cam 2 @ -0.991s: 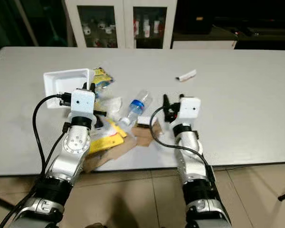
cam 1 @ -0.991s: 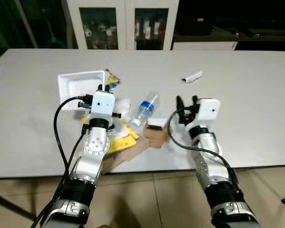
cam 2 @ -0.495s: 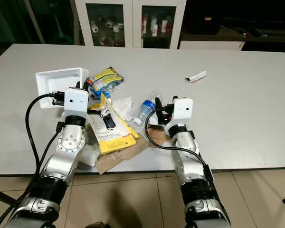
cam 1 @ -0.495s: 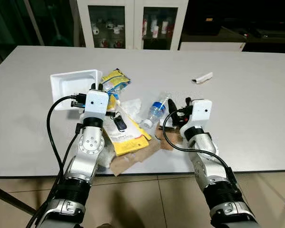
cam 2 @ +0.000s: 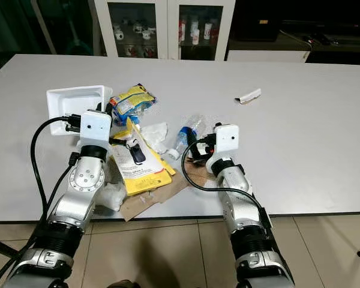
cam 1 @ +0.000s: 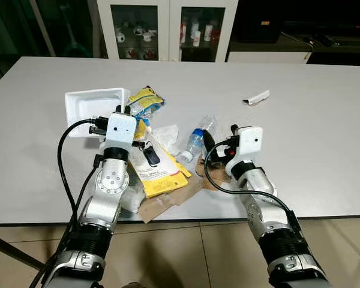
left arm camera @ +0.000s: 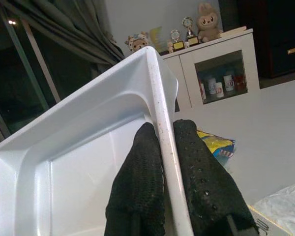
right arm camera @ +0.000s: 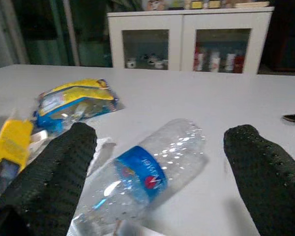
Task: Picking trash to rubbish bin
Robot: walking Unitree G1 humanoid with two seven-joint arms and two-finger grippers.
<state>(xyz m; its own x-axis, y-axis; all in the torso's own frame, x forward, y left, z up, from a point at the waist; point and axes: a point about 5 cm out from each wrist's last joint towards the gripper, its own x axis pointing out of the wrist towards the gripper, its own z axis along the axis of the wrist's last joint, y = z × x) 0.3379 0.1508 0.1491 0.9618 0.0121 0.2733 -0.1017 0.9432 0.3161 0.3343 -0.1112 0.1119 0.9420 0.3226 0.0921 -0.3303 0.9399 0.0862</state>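
fingers of the left gripper (left arm camera: 160,196) pinched the tray (cam 1: 91,107) rim at frame left; right gripper (right arm camera: 162,167) gaped wide, near the bottle (right arm camera: 147,177), probably to grasp it.

On the desk (cam 1: 324,138): one white tray (cam 1: 90,108), one plastic bottle (cam 1: 195,141), one yellow snack bag (cam 1: 145,101), one small wrapper (cam 1: 255,98), two yellow packets (cam 1: 162,171).

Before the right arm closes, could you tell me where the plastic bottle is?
The plastic bottle lies on the table, mid-pile, beside the crumpled white paper, near the open right gripper's fingers.
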